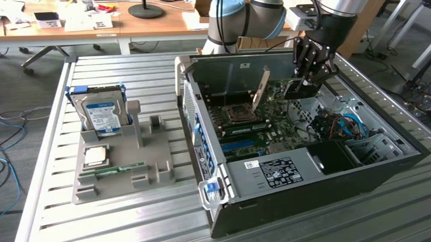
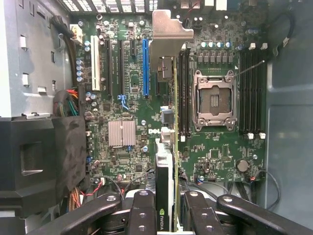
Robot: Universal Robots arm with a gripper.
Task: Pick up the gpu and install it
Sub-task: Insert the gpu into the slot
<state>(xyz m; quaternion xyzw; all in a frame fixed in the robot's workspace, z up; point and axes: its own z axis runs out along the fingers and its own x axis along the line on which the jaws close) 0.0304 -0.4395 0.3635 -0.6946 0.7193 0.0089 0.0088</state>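
Jaws are pinched shut on the gpu (image 2: 165, 181), which the gripper (image 2: 169, 208) holds on edge inside the open computer case (image 1: 303, 196), above the motherboard (image 2: 122, 98). Its silver bracket (image 2: 168, 29) points away from the fingers (image 2: 142, 210), and the card runs between the blue slot (image 2: 145, 66) and the CPU socket (image 2: 214, 100); whether it sits in a slot I cannot tell. At the exterior view's left, well apart, a hard drive (image 1: 102, 113) stands in a grey holder (image 1: 151, 156) on the slatted table (image 1: 101, 222)
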